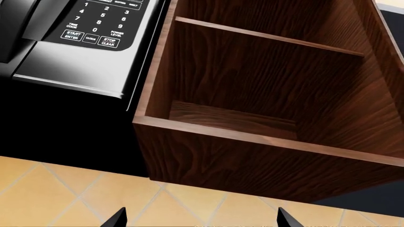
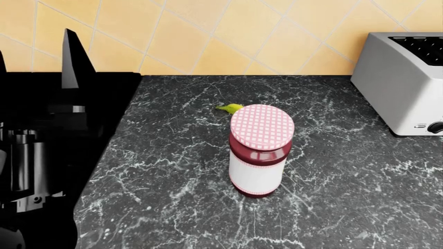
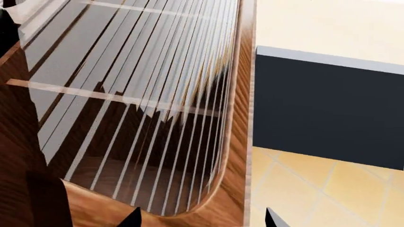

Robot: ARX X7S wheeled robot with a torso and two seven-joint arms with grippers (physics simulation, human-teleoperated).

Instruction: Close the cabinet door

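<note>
Your left gripper point(image 1: 200, 221) is pointing up at the open cabinet point(image 1: 265, 118), its jaws standing wide apart with nothing between them; the dark wood box is showing a bare shelf point(image 1: 268, 35) inside, just beside the microwave point(image 1: 82, 42) and its keypad. Your right gripper point(image 3: 202, 220) is sitting near the cabinet door point(image 3: 145, 109), looking at its ribbed glass panel and rounded wooden frame; those jaws are also spread and holding nothing, with the door's frame edge lying in line with the gap, though you cannot tell whether it is touching. Below, your head camera is looking at the marble worktop point(image 2: 173, 176), where a jar point(image 2: 260, 150) with a checked lid is standing upright, a toaster point(image 2: 405, 78) well apart from it.
</note>
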